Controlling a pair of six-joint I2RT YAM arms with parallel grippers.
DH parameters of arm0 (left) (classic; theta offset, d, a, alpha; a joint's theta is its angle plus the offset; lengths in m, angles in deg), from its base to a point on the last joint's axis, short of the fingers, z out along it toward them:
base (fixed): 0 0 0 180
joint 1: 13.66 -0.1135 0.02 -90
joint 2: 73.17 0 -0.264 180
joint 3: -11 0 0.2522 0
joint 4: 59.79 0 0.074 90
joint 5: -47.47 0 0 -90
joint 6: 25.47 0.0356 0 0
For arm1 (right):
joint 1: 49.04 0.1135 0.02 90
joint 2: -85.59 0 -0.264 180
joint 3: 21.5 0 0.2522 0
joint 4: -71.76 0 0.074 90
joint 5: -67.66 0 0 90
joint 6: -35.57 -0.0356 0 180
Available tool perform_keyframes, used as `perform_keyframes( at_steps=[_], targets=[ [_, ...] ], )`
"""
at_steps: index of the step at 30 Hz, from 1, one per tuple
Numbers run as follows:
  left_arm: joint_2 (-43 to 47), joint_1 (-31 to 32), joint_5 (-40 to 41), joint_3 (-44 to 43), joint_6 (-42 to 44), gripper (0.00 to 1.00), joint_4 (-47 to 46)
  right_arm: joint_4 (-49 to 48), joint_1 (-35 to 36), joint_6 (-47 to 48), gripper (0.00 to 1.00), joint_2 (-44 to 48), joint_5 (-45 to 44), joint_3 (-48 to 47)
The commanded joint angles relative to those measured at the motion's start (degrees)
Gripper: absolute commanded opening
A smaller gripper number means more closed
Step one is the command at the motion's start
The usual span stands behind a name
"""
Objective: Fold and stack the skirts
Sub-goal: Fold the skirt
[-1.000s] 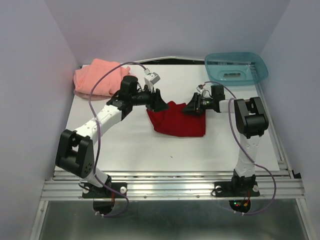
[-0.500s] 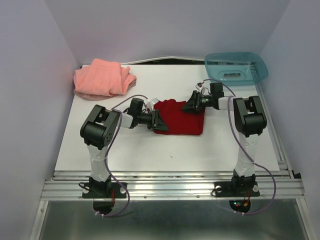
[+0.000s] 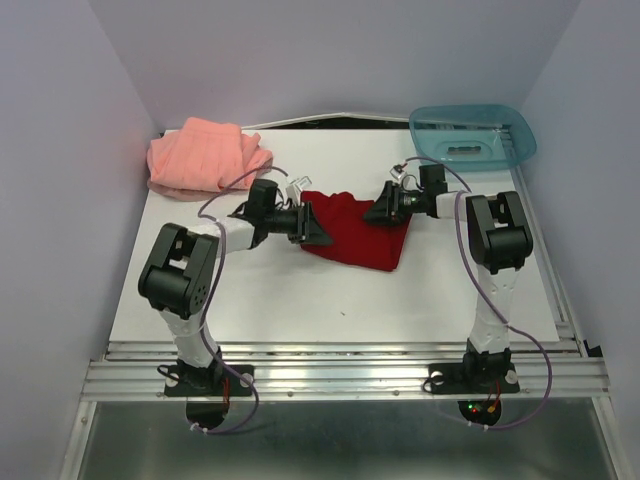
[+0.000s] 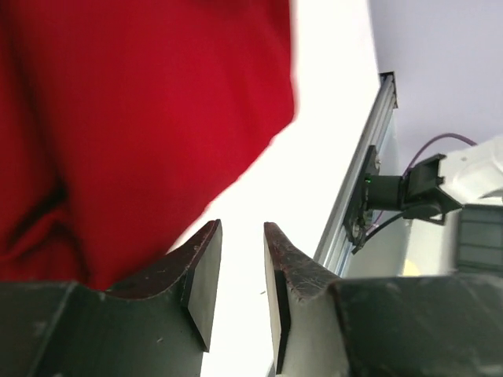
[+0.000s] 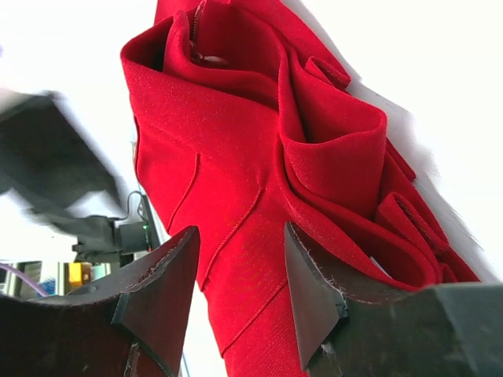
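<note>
The deep red pleated skirt (image 3: 358, 232) lies folded mid-table. It covers the upper left of the left wrist view (image 4: 134, 118) and fills the right wrist view (image 5: 259, 181). My left gripper (image 3: 318, 226) hovers at its left edge, jaws a little apart with nothing between them (image 4: 242, 236). My right gripper (image 3: 378, 212) is at the skirt's upper right corner, jaws open above the cloth (image 5: 240, 243), gripping nothing. The salmon-pink skirt (image 3: 205, 157) lies rumpled at the back left, away from both grippers.
A translucent teal tray (image 3: 472, 135) stands at the back right corner. The white table (image 3: 300, 300) ends in a metal rail at the front. Purple-grey walls close in the left, right and back.
My left arm swung from the back down to the skirt's left edge and now hovers a little above it. The skirt's lower left part shifted and narrowed. The right gripper barely moved.
</note>
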Motion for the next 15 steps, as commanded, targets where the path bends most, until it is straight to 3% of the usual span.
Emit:
perform_keyframes(
  at_steps=[1,6,9,15],
  targets=[
    [5.6,1.0,0.9,-9.5,1.3,0.4,-0.3,3.5,1.4,5.3,0.54,-0.8,-6.1,2.2],
    [-3.4,1.4,3.5,-16.0,-12.7,0.39,-8.9,4.1,1.9,6.1,0.55,-1.4,-6.3,2.4],
    [-13.3,1.5,4.0,-19.5,-19.9,0.37,-13.7,5.4,1.9,7.5,0.55,-1.6,-6.6,1.7],
    [-22.8,0.3,7.9,-21.7,-23.2,0.32,-15.4,10.5,1.9,11.7,0.55,-1.8,-6.7,0.2]
  ],
)
